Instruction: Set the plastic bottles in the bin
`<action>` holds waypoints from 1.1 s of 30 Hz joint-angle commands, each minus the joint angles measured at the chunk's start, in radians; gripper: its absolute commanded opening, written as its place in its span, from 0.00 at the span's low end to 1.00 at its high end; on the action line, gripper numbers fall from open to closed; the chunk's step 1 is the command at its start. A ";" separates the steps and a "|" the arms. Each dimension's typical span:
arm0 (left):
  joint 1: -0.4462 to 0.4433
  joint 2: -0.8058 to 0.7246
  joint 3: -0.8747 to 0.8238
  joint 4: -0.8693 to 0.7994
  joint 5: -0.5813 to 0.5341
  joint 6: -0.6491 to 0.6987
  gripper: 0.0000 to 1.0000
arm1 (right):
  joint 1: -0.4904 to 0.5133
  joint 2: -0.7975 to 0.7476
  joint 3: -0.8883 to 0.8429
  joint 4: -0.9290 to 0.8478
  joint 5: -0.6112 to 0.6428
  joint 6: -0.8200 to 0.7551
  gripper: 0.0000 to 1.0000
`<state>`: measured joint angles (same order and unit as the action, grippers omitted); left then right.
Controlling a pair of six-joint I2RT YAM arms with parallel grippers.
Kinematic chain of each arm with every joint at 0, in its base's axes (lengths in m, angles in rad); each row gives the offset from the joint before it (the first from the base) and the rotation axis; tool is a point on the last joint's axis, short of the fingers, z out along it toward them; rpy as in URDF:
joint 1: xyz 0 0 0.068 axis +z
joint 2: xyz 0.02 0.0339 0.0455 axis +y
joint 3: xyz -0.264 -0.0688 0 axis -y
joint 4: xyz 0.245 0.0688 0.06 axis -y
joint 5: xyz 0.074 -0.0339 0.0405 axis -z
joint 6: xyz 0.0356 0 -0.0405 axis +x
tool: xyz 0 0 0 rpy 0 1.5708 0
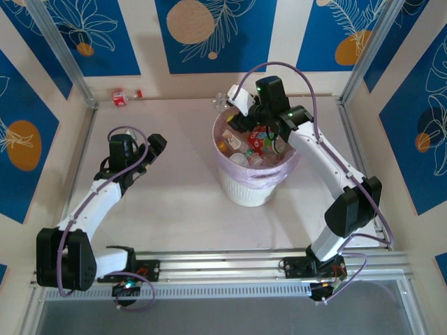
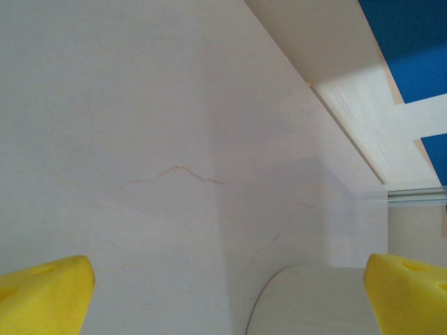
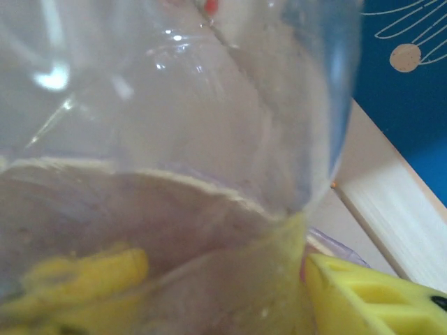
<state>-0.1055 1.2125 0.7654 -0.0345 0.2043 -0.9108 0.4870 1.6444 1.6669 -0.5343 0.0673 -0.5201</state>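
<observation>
From where I stand, the bin [image 1: 248,190] sits right of the middle of the bench [image 1: 181,202]. It is a white ribbed basket with a pink bag folded over its rim. A heap of crushed bottles [image 1: 253,144] lies inside it, red labels and caps showing among the clear plastic.

The right pincer [image 1: 239,113] hangs over the far rim of the bin, its arm arching in from the near right corner. A clear bottle [image 1: 223,101] is at its tip, over the far left part of the rim and partly beyond it. Seen from that wrist, the bottle takes up the space between the yellow fingers [image 3: 370,296]. One finger shows at lower right, touching the bottle's edge; the other shows blurred through the plastic at lower left. So the bottle is between the jaws, and they are squeezing it.

The left pincer [image 1: 152,148] is released, spread wide with nothing in it. It is low over the left half of the bench, well apart from the bin. From its own wrist, the two yellow fingertips [image 2: 49,293] stand at the lower corners with bare bench between them.

One stray bottle [image 1: 126,96] with a red label and cap lies at the far left corner, at the foot of the back wall [image 1: 154,35]
</observation>
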 commanded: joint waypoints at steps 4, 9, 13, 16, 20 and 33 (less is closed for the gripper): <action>0.017 -0.001 0.007 -0.007 -0.005 0.004 0.98 | 0.053 -0.079 -0.009 0.023 0.067 -0.058 0.50; 0.018 0.013 0.005 0.013 0.011 -0.010 0.99 | 0.094 -0.129 0.064 -0.060 0.153 -0.111 0.49; 0.021 0.013 -0.002 0.016 0.011 -0.007 0.98 | 0.126 -0.172 0.064 -0.082 0.215 -0.201 0.49; 0.021 0.012 -0.004 0.019 0.015 -0.007 0.99 | 0.141 -0.174 0.076 -0.118 0.317 -0.271 0.50; 0.024 0.010 -0.009 0.024 0.018 -0.007 0.99 | 0.159 -0.165 0.067 -0.134 0.444 -0.368 0.51; 0.032 -0.024 -0.014 0.002 0.014 0.007 0.99 | 0.203 -0.208 -0.022 -0.141 0.461 -0.381 0.93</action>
<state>-0.0891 1.2140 0.7570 -0.0303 0.2085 -0.9112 0.6750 1.4868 1.6604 -0.6769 0.5190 -0.9031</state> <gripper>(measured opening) 0.988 0.851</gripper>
